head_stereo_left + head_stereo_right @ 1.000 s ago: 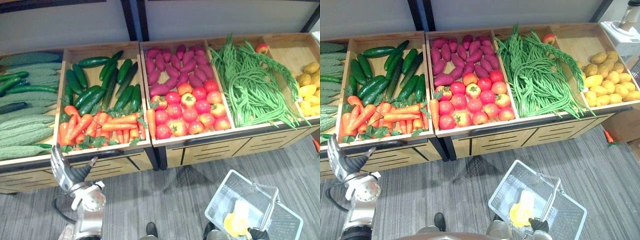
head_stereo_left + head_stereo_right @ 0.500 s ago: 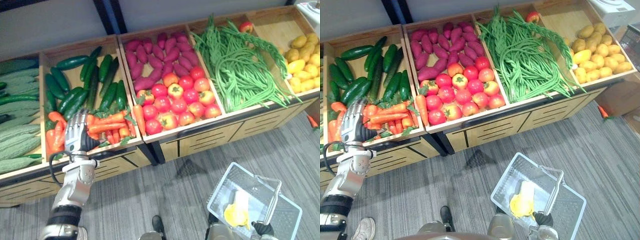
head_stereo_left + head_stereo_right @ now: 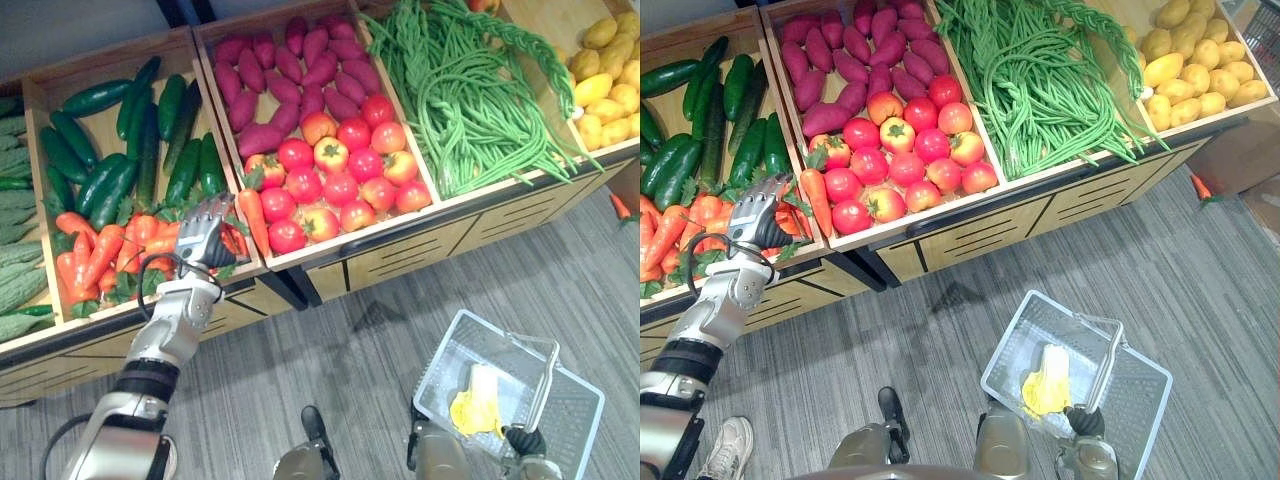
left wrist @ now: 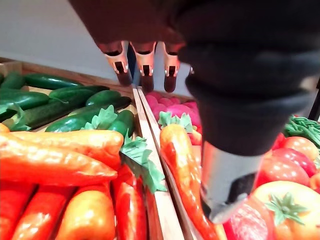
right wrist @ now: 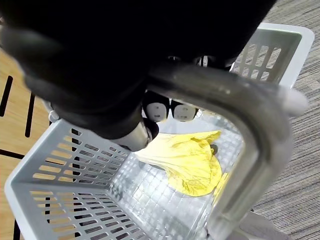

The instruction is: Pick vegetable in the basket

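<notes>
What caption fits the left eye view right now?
Left hand open over the carrots; right hand grips the basket handle.

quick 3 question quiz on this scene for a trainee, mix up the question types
1. True or false: the left hand is above the carrots.
2. What lies in the basket? A) a tomato B) a yellow item C) nothing
3. Fill in: the right hand is curled round the basket's ____.

Key: 1 true; 2 B; 3 handle
</notes>
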